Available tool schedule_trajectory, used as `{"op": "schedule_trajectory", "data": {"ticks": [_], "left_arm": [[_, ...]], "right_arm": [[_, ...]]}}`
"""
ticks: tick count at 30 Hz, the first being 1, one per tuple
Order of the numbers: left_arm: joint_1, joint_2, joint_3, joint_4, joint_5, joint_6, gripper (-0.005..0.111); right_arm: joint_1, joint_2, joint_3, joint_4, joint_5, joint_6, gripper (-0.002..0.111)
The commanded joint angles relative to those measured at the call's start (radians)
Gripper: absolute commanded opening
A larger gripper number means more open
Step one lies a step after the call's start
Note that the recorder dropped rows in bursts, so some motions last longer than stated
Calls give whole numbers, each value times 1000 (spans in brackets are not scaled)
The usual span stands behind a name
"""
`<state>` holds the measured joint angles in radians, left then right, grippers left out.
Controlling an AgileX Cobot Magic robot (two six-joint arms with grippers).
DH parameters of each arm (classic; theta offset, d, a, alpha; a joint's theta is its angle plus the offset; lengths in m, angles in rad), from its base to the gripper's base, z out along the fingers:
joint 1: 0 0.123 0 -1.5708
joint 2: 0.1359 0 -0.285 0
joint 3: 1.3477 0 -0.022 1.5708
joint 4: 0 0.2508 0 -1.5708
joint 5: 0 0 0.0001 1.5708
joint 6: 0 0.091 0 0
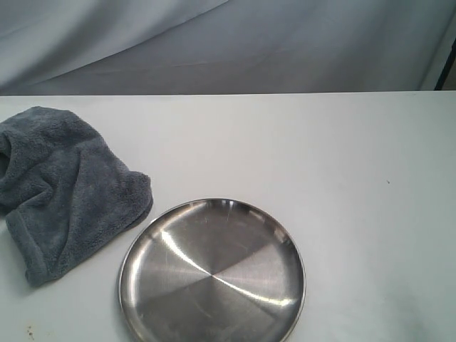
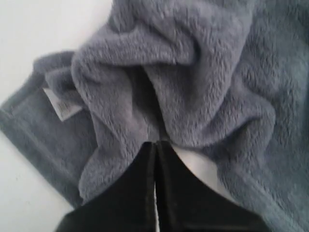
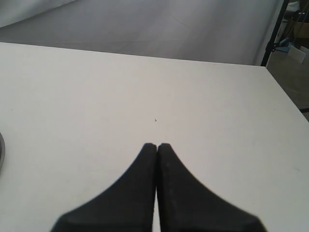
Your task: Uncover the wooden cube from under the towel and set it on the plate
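1. The left gripper (image 2: 155, 143) is moving with jaws together, tips above a fold of the towel (image 2: 193, 87); whether cloth is pinched is unclear.
2. The towel is lying bunched beside the empty plate (image 1: 214, 274), presumably hiding the unseen wooden cube.
3. The right gripper (image 3: 157, 145), likewise closed, is hanging over bare table (image 3: 96, 96), probably to keep clear.

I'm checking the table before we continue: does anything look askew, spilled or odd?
The towel lies crumpled in folds left of the plate, its label flipped out. No cube shows anywhere. Nothing is spilled or damaged.
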<state>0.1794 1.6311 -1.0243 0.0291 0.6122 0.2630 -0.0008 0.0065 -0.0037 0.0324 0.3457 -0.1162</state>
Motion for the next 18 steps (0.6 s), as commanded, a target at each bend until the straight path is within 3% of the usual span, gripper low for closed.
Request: {"op": "schedule_trajectory", "data": {"ticks": [1, 8, 14, 18], "left_arm": [[1, -3, -6, 3, 110, -15, 0], [-1, 2, -6, -131, 6, -9, 0], [-85, 14, -11, -182, -32, 218, 1], [-151, 14, -11, -182, -121, 244, 1]], "right_arm": [[-8, -6, 4, 5, -2, -4, 0], [-8, -6, 4, 5, -2, -4, 0], [-8, -6, 4, 5, -2, -4, 0], [-8, -6, 4, 5, -2, -4, 0]]}}
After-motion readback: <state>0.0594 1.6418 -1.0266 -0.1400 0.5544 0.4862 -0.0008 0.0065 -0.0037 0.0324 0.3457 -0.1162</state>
